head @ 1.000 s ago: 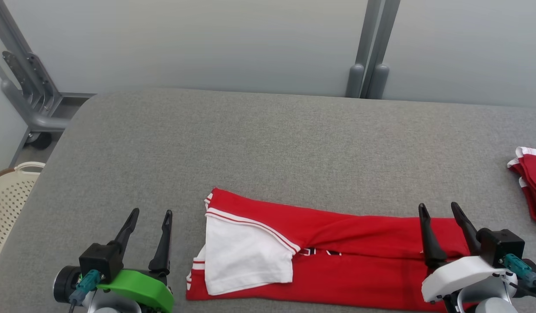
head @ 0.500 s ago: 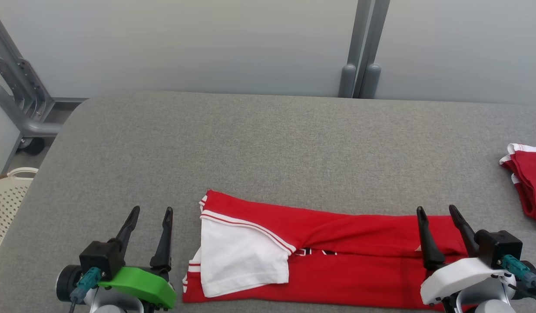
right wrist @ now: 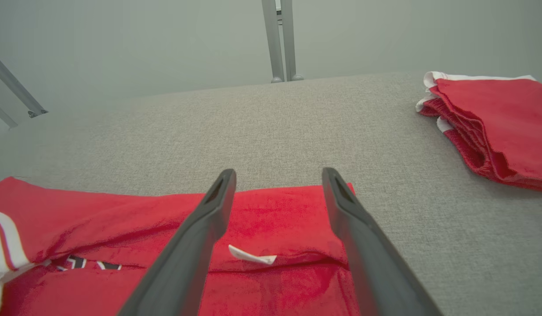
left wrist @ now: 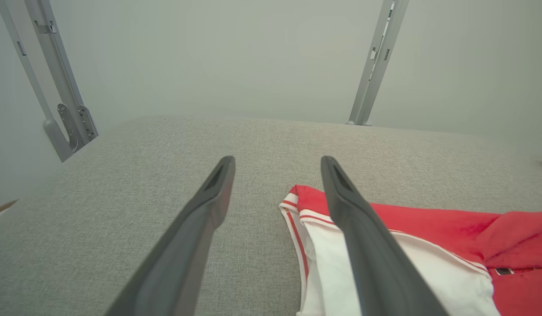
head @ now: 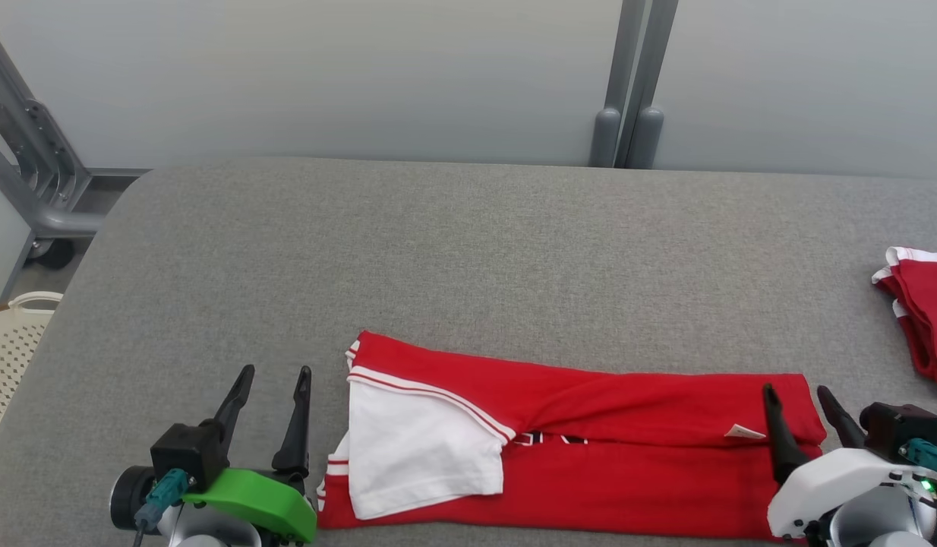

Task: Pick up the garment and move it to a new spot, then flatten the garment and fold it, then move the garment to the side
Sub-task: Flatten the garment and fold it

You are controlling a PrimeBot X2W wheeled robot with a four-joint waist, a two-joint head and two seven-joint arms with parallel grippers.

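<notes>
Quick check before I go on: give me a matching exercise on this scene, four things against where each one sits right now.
Things
1. left gripper
2. right gripper
3. folded red pile
4. cream basket

Places
A. off the table, past its left edge
B. open, at the right end of the garment
C. on the table's far right, apart from both grippers
D. open, just left of the garment's white end

Pairs: 1-D, 2-B, 3-C, 4-A
</notes>
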